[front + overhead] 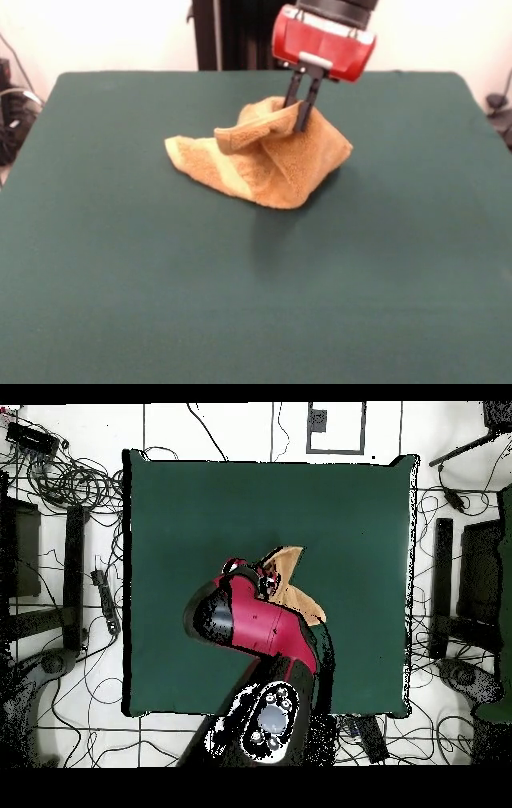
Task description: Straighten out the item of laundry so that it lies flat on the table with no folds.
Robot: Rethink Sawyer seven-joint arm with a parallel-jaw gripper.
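Front view: the red-and-black end effector [301, 102] pinches the peak of the crumpled golden-orange terry-cloth towel [264, 160], heaped mid-tabletop [120, 264]. Soft, light, limp cloth likely drapes; an outer corner seems the better hold.

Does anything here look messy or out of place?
Yes: the towel is not flat. It sits bunched in a peaked heap near the table's middle, with folds and a rolled flap, its top pinched in the gripper. Nothing looks spilled or damaged.
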